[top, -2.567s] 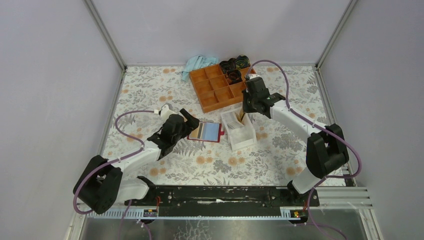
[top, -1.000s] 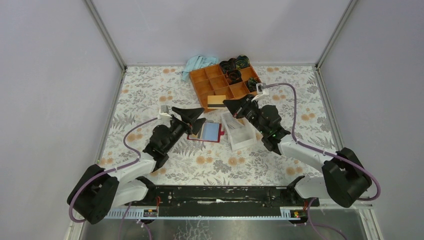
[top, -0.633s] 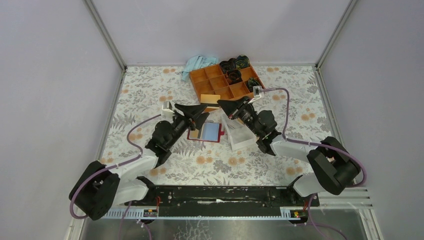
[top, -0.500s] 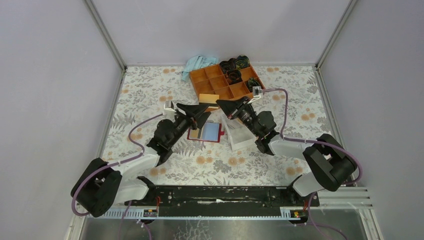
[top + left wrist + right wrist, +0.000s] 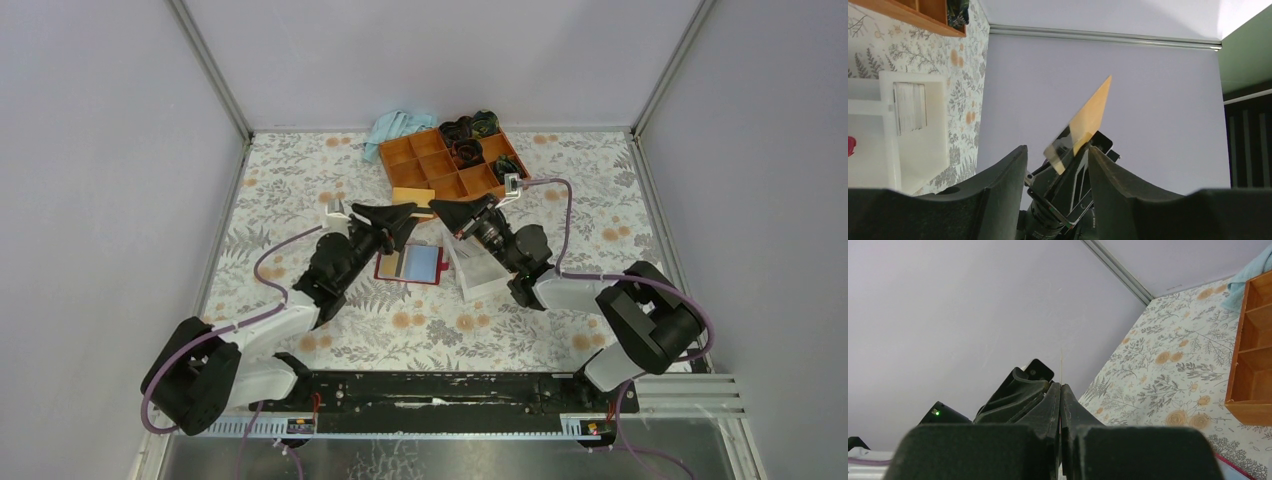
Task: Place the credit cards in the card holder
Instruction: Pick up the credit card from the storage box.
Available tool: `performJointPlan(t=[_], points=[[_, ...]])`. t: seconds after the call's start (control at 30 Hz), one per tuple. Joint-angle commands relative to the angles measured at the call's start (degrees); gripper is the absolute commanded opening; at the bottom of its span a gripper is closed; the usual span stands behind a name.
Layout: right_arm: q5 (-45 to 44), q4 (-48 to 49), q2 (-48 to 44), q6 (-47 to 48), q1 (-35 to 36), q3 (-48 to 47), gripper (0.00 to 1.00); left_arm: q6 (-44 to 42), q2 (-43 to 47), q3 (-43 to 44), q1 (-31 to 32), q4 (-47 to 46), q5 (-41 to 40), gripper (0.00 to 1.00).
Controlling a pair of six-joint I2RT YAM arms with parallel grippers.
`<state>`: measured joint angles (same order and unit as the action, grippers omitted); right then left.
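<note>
A tan-gold credit card [image 5: 412,198] hangs in the air between the two arms, above the card holder [image 5: 408,263]. The card holder is a dark-red wallet lying open on the table, with a light blue card in its pocket. My right gripper [image 5: 438,207] is shut on the card's right end; in the right wrist view the card [image 5: 1061,365] shows edge-on as a thin line rising from the gripper [image 5: 1060,386]. My left gripper [image 5: 1057,149] is open, its jaws standing either side of the card's [image 5: 1083,122] lower corner, which is close to the right finger [image 5: 1108,172].
A whitish clear box [image 5: 480,265] holding more cards lies right of the card holder. The orange compartment tray [image 5: 432,172] stands at the back, with dark items in its far cells. A light blue cloth [image 5: 395,126] lies behind the tray.
The right arm has swung from the box leftward with the tan card. The left gripper rose off the card holder to meet it and its jaws have narrowed around the card.
</note>
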<state>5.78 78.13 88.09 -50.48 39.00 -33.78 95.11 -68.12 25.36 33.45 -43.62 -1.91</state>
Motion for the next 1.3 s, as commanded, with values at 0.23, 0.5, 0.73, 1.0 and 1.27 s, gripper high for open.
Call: performJointPlan(t=[0.23,0.5,0.73,1.0,1.27], points=[[0.6,8.5,1.8,-1.7,0.8,1.4,0.00,-0.9,0.2,2.4,1.0,-2.0,-3.2,0.40],[-1.7,11.4,3.2,-3.3,1.7,2.3,0.00,-0.5,0.3,0.8,2.6,-5.7,-6.2,0.25],[-4.1,13.7,4.2,-4.5,2.8,3.3,0.02,-1.5,1.1,-0.8,2.9,-8.8,-8.5,0.15],[-4.5,15.0,3.4,-3.3,2.9,5.7,0.40,-7.6,4.0,-1.7,2.9,-6.9,-10.0,0.12],[-6.1,5.9,-5.4,2.9,1.7,10.0,0.50,-19.3,9.4,0.0,2.5,5.3,-8.8,0.05]])
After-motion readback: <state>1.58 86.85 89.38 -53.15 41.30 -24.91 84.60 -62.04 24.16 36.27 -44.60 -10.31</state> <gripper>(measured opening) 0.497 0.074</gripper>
